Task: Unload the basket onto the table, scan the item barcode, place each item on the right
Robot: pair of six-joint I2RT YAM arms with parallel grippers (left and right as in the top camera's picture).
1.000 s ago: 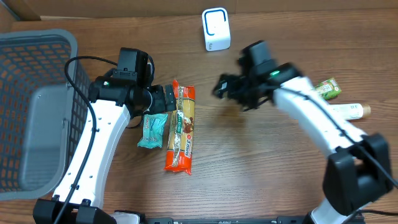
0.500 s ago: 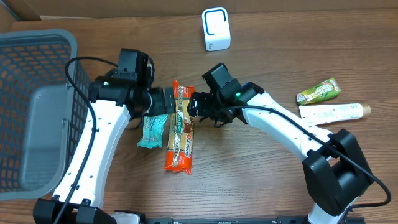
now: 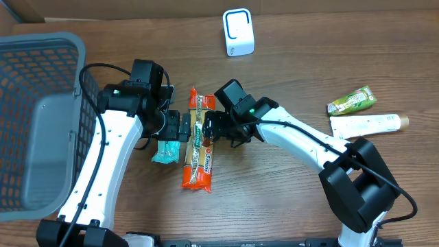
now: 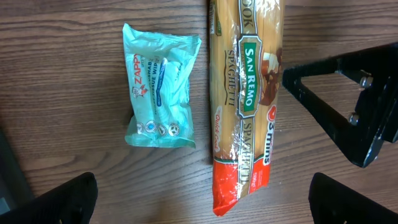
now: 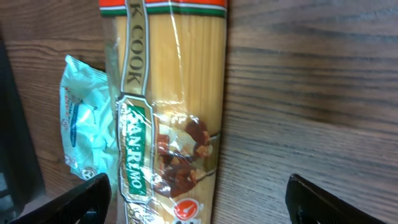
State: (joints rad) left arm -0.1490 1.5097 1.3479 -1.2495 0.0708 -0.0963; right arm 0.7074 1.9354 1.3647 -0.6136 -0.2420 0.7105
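Note:
A long spaghetti pack (image 3: 199,147) (image 4: 245,106) (image 5: 168,106) lies on the wooden table, with a teal wipes packet (image 3: 168,145) (image 4: 160,93) (image 5: 84,124) just left of it. My right gripper (image 3: 210,126) (image 5: 205,202) hovers open over the pack's middle, jaws wide on either side of it and holding nothing. Beside the teal packet's upper end, my left gripper (image 3: 176,127) (image 4: 211,202) is also open and empty. In the left wrist view the right gripper's black finger (image 4: 339,106) shows beside the pack. No barcode shows. A white scanner (image 3: 238,32) stands at the back.
A grey mesh basket (image 3: 72,48) fills the left side. A green sachet (image 3: 351,100) and a white tube (image 3: 367,123) lie at the right. A cardboard wall runs along the far edge.
My right arm has swung left from right of centre to over the spaghetti pack. My left gripper has shifted slightly toward the front.

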